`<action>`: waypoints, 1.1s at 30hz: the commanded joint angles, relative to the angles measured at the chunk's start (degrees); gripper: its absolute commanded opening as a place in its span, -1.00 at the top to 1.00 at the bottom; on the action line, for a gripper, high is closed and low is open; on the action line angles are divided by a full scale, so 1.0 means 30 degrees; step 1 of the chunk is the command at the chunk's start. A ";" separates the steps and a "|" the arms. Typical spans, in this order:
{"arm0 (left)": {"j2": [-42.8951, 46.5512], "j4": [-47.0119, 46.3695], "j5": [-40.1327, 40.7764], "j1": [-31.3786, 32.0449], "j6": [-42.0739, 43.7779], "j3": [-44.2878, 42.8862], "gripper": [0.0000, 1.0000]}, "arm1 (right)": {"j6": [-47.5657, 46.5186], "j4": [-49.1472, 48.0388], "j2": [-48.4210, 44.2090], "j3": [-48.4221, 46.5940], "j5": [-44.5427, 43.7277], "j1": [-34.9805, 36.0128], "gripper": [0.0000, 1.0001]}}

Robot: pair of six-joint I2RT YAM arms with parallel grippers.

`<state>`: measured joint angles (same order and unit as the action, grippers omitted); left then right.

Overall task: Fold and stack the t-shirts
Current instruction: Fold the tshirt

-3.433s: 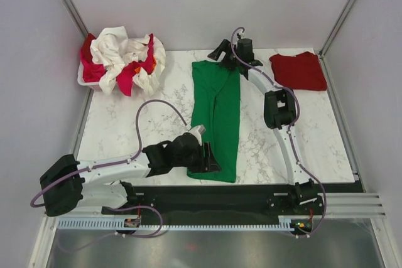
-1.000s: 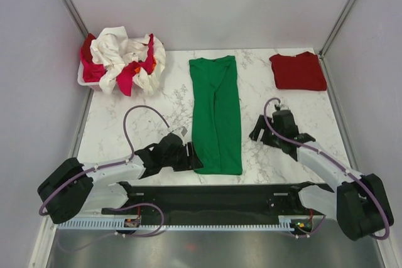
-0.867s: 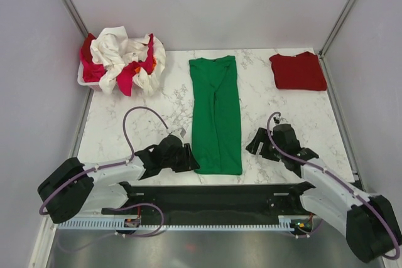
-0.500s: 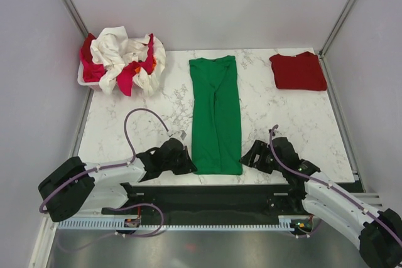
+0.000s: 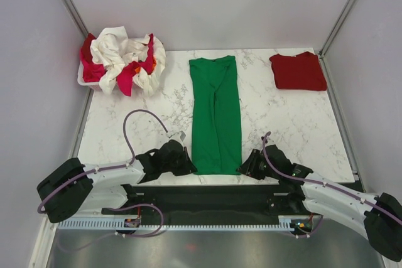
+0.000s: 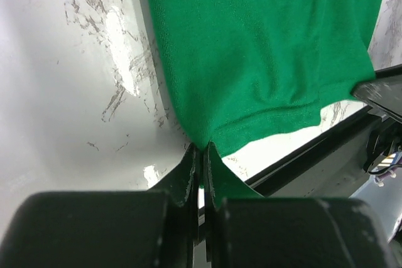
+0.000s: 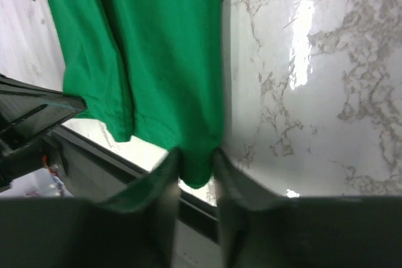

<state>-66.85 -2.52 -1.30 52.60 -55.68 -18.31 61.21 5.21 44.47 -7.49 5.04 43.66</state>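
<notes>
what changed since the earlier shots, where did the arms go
The right gripper swung from the far collar end of the green shirt back to its near right corner, which its jaws now straddle; a firm grip isn't clear. The left gripper slid off the shirt to its near left corner and shut on it. The shirt went from slanted to straight. The red shirt and basket stayed put.

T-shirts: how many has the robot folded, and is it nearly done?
Not nearly. Done: the dark red t-shirt lies folded in the far right corner. In hand: the green t-shirt, a long strip; the left gripper pinches its near left corner, the right gripper straddles its near right one. Left: cream-white t-shirt and pinkish red t-shirt crumpled in the white basket; nothing stacked yet.
</notes>
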 commanded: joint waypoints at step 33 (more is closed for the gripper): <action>-0.0974 0.7873 -0.1588 -0.3556 0.4525 -1.0533 0.95 | -0.6543 0.8605 0.8083 -1.4903 -0.9590 0.0072 1.00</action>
<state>-66.70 20.12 -3.25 43.92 -48.31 -45.23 48.03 32.12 66.08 -48.03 -21.32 47.13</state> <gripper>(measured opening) 0.037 0.017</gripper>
